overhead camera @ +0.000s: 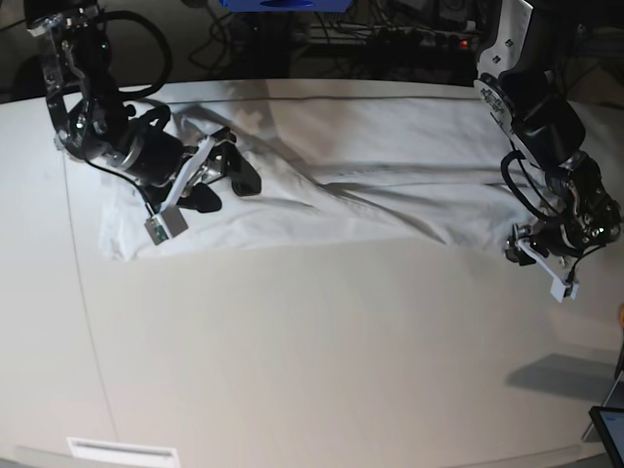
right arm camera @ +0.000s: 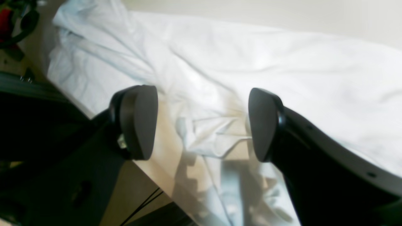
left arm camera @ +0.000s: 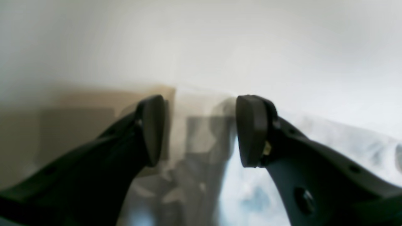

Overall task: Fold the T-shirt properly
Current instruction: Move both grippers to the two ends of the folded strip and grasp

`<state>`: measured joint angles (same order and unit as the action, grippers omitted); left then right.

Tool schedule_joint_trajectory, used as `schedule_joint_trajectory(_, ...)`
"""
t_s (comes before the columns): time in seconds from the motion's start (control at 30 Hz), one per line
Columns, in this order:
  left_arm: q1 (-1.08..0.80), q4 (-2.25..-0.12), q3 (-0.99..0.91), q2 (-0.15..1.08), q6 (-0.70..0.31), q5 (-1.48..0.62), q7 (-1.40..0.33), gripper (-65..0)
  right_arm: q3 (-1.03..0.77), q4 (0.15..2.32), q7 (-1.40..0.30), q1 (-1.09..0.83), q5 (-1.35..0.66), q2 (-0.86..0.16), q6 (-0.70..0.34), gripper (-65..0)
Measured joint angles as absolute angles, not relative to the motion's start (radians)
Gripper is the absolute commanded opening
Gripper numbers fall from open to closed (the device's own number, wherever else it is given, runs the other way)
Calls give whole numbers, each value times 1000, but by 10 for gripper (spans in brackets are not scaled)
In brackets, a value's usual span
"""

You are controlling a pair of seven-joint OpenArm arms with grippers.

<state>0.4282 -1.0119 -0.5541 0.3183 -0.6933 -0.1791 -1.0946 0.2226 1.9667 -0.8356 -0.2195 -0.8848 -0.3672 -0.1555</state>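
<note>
The T-shirt is lying spread in a long, wrinkled band across the far part of the off-white table, running from the base view's left side almost to its right edge, with creases bunching toward the left end. The right gripper is hovering over that left end of the shirt, and its fingers are standing well apart with nothing between them (the right wrist view is showing rumpled white cloth and a strip of table edge through the gap). The left gripper is sitting at the opposite end of the shirt, low by the table's right side in the base view. Its fingers are also standing parted and are gripping nothing; the left wrist view is blurred, showing only pale fabric beyond the right-hand finger and a tan surface behind the other one
</note>
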Motion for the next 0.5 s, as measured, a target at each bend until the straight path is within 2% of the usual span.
schedule_joint_trajectory(0.17, 442, -996, -554, 318, -693, -180, -1092, -299, 223, 1966, -835, -219, -884, -368, -155, -222)
schedule_joint_trajectory(0.23, 440, -996, -554, 320, -693, -183, -1091, -321, 223, 1966, -836, -220, -884, -368, -155, -222)
schedule_joint_trajectory(0.27, 440, -996, -554, 322, -693, -182, -1092, -381, 223, 1966, -835, -219, -884, -368, -155, -222)
schedule_joint_trajectory(0.37, 440, -996, -554, 323, -693, -182, -1095, -621, 222, 1966, -835, -219, -884, -368, -155, -222)
schedule_joint_trajectory(0.4, 438, -996, -554, 322, -693, -183, -1097, -650, 222, 1966, -835, -219, -884, -368, -155, -222)
schedule_joint_trajectory(0.5, 422, -1048, -553, 318, -693, -184, -1104, -650, 222, 1966, -835, -218, -884, -368, -155, -222)
